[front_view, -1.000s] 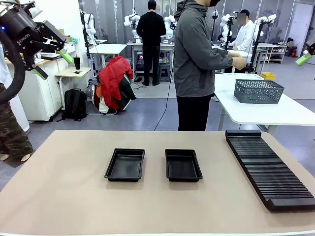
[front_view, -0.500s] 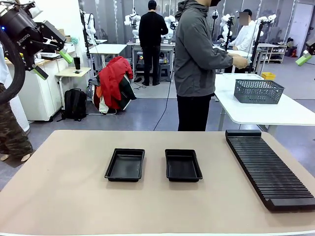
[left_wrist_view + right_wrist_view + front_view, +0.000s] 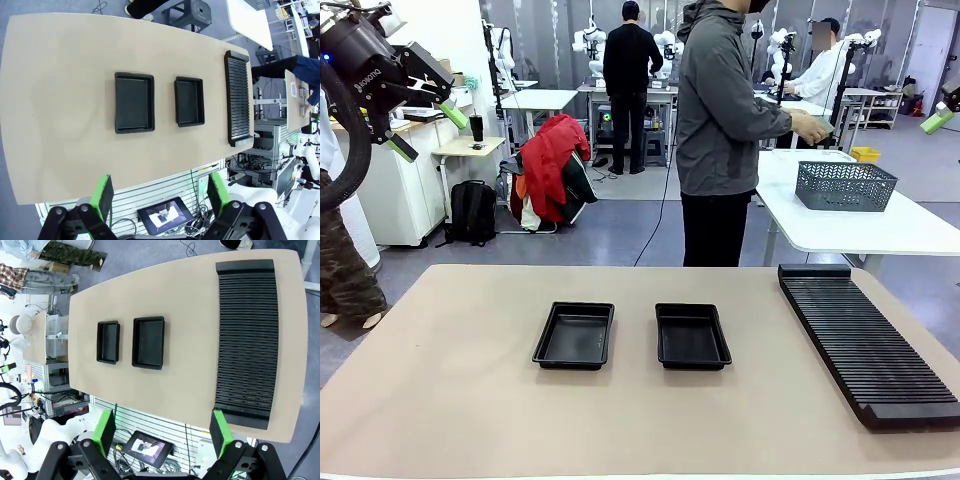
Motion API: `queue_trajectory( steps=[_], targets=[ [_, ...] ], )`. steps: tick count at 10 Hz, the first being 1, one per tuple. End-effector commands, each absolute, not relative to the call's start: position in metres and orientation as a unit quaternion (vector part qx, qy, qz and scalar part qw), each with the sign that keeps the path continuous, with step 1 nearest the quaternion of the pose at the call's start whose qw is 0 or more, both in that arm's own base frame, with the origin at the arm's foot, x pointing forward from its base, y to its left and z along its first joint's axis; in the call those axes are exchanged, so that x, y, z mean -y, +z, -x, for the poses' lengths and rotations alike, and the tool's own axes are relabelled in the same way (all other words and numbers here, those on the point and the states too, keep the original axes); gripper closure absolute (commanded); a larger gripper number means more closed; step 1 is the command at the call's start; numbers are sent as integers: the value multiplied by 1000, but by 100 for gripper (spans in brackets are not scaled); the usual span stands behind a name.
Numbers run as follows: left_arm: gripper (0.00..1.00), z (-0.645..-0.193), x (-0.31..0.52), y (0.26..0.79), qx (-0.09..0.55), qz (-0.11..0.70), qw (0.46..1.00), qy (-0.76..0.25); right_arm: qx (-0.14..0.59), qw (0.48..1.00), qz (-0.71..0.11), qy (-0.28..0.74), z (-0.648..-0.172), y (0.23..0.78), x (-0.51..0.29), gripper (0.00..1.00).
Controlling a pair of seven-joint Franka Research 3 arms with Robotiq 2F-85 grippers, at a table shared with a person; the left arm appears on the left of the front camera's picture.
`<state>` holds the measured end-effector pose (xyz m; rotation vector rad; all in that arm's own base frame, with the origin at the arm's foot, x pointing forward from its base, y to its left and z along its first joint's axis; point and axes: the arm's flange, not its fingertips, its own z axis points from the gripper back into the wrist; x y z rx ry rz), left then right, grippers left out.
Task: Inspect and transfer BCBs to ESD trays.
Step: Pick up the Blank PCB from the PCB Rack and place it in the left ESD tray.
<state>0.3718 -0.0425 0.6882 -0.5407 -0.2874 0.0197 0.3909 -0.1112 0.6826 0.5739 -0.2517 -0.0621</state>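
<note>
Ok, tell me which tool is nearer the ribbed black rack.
Right. The right tool hangs high on the table's right side, where the rack lies; the left tool hangs high beyond the table's left end, well apart from it.

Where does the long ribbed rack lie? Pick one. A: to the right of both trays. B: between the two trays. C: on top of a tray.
A: in the front view the rack sits to the right of the left tray and the right tray, touching neither.

two empty black trays [image 3: 574, 337] [image 3: 691, 338], adjacent
</note>
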Motion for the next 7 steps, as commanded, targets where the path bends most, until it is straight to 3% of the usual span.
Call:
queue_trajectory(
  steps=[1,7],
  targets=[
    [0,-374,42,690,143,243,959,18,124,951,-282,-31,-391,683,111,0],
    [0,-373,36,703,151,224,963,17,124,951,-282,-31,-391,683,111,0]
  ],
)
